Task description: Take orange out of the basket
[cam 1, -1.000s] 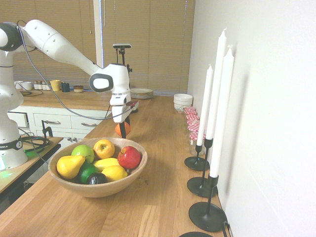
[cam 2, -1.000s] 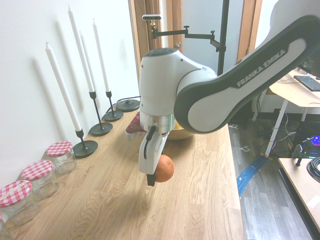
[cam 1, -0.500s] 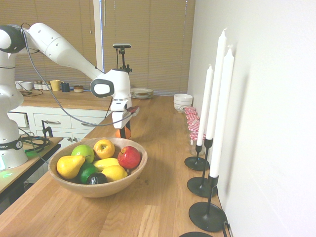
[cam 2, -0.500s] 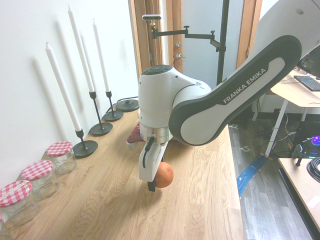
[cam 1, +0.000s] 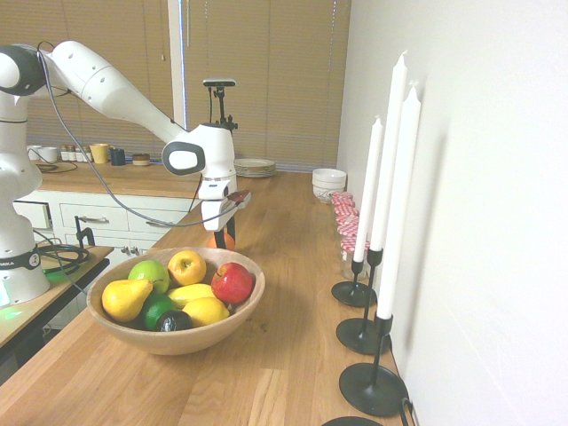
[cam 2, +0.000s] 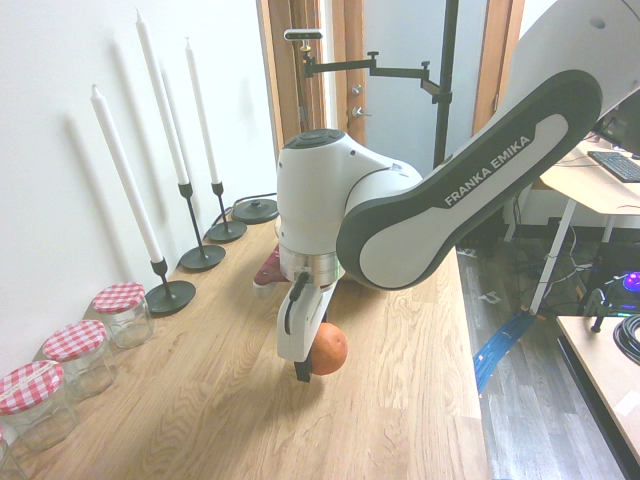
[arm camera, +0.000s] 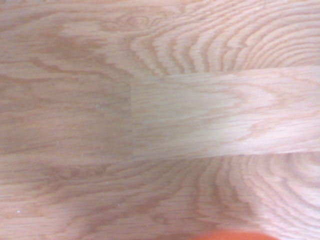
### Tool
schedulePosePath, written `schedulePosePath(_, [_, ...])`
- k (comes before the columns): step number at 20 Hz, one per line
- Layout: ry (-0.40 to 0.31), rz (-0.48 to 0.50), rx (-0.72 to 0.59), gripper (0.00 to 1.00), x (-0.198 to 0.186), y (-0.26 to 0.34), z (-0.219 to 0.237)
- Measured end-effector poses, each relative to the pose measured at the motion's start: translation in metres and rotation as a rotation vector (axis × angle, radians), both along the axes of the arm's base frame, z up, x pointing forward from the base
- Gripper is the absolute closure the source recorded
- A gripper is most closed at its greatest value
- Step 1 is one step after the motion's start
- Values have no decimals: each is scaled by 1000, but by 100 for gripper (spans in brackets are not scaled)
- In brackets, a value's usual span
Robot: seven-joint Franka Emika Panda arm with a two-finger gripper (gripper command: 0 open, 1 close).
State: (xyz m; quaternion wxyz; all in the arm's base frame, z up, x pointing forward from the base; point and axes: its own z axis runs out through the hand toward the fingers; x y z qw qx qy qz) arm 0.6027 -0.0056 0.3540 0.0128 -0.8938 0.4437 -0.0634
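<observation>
Fingers (cam 2: pixel 303 371) closed around the orange (cam 2: pixel 329 350), low over the counter (cam 2: pixel 400 425) at the second exterior view's lower centre, clear of the wooden bowl (cam 1: pixel 186 343). Placing seems in hand; next, ensure support, then release gently.

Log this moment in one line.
orange: out of basket, at counter | gripper: at orange | other fruit: in basket

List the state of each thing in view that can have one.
orange: outside the basket, at the gripper
gripper: low over the counter
basket: upright, holding fruit
jars: lids on
candles: upright, unlit
plates: stacked
white bowls: stacked
drawers: closed
blinds: lowered
</observation>
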Motion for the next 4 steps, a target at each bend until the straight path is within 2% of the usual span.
schedulePosePath(4, [-3,-3,0,0,1,-1,2])
